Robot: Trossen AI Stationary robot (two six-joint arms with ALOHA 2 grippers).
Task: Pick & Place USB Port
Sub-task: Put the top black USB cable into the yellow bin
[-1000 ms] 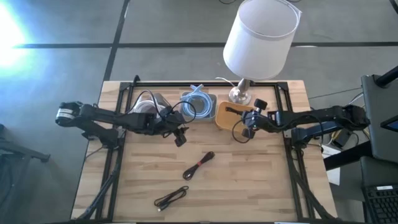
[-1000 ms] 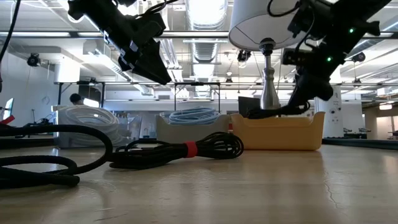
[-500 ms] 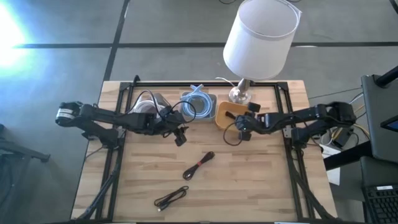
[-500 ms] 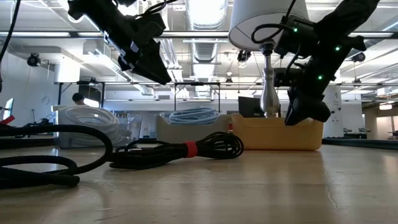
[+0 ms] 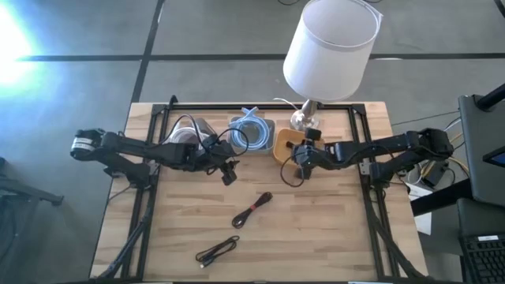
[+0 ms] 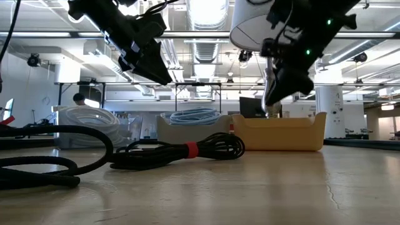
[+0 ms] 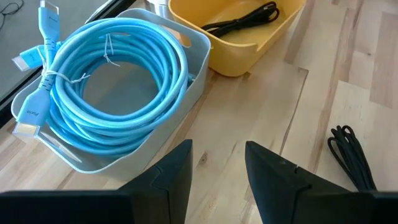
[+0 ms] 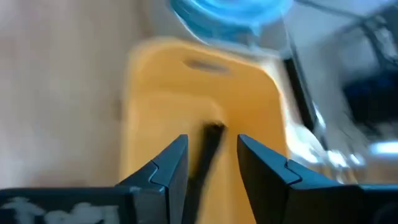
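"Where is the black cable [image 8: 208, 149]?"

"It lies in the yellow bin [image 5: 284, 142]. The right gripper is opening and has let go of it."

"Which way is the bin?"

"Right under and a bit behind the gripper, and the cable is already in it."

"And the other arm?"

"The left gripper [image 5: 227, 169] waits open, holding nothing, beside the grey bin [image 7: 186, 68] with the blue cable [image 7: 112, 81]."

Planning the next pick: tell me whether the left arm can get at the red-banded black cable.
Probably yes. The left gripper hangs open above bare table, and the red-banded black cable lies uncovered on the wood nearby, with nothing between them.
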